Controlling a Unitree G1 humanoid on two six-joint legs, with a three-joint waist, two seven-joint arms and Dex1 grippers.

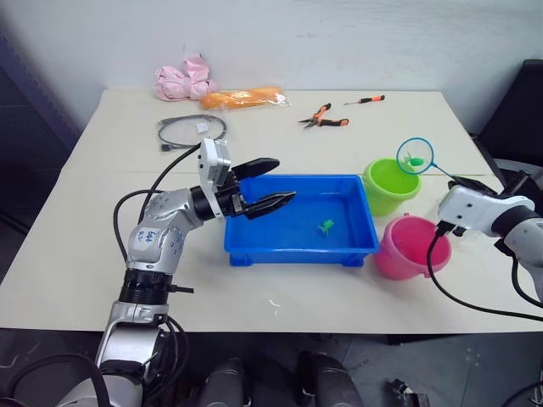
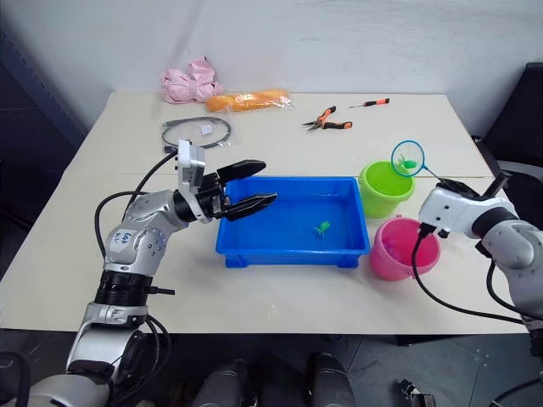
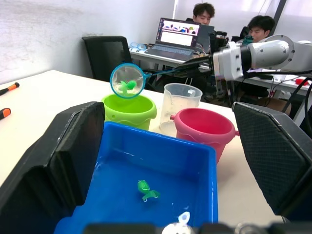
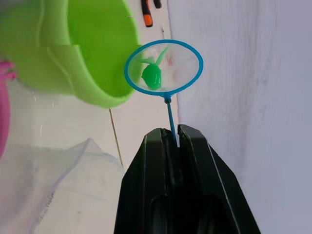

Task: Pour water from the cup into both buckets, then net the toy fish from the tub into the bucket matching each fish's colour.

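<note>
Netting is under way. The right end effector [image 4: 174,141] is clamped on the thin handle of the net [image 1: 415,156]; its hoop, out ahead of the fingertips, carries a green fish [image 4: 152,75] raised just above the rim of the green bucket [image 1: 389,185], not yet dropped in. The pink bucket [image 1: 409,246] stands just beside it, the clear cup [image 3: 179,102] behind both. The left end effector [image 1: 267,185] holds nothing, jaws wide, over the near end of the tub [image 1: 254,246]. One green fish [image 1: 325,226] remains ahead of it in the tub; bucket water levels cannot be judged.
</note>
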